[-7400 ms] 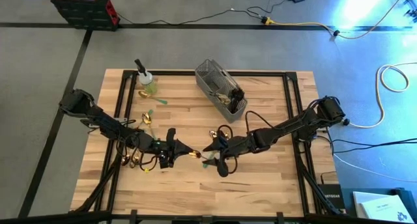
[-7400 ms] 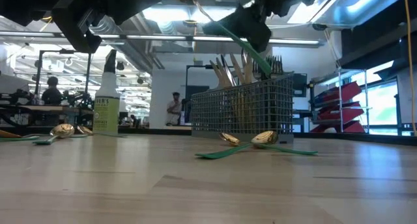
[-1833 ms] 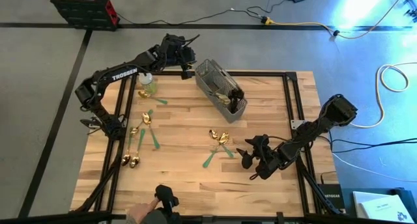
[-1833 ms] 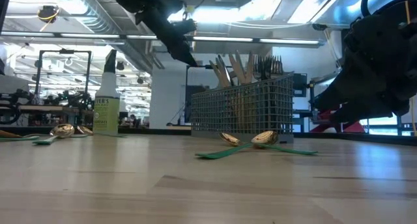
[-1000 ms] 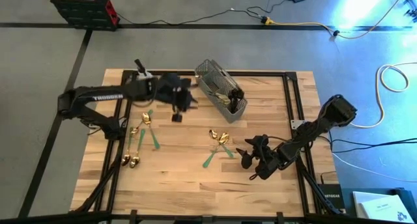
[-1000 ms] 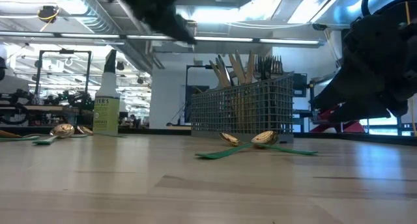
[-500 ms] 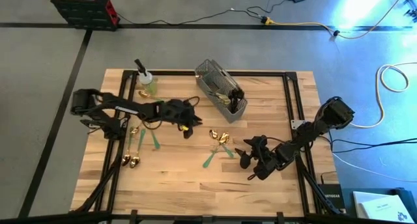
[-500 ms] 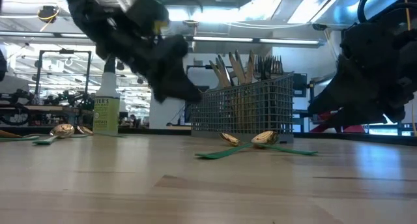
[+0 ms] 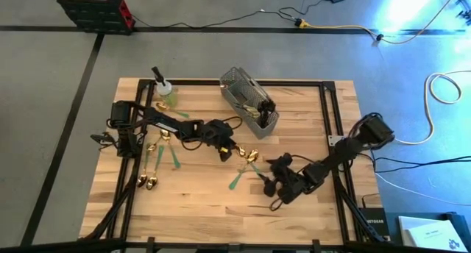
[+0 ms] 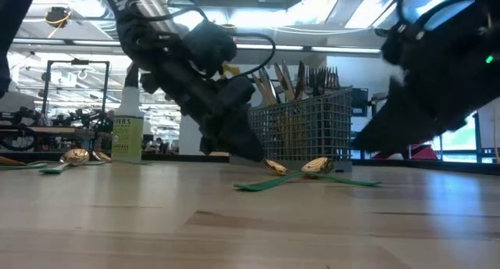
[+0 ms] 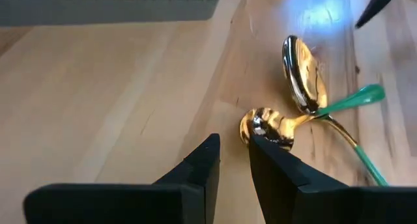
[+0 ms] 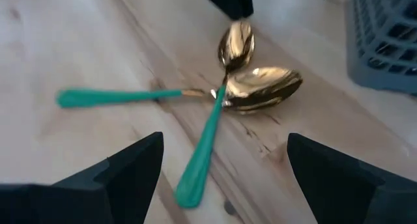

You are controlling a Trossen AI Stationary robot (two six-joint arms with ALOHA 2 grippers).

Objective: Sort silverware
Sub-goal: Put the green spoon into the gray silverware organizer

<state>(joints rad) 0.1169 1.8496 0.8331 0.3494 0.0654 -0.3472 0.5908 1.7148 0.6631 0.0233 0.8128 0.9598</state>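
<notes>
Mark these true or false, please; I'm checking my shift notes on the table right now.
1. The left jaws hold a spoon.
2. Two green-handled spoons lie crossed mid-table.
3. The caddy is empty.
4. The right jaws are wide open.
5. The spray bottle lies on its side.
1. False. The left gripper is empty, jaws nearly closed, just short of the nearest bowl of the crossed spoons.
2. True. Their gold bowls almost touch, with the green handles fanning apart.
3. False. The caddy holds upright cutlery.
4. True. The right gripper is open, facing the same spoons.
5. False. The spray bottle stands upright near the table's far left corner.
</notes>
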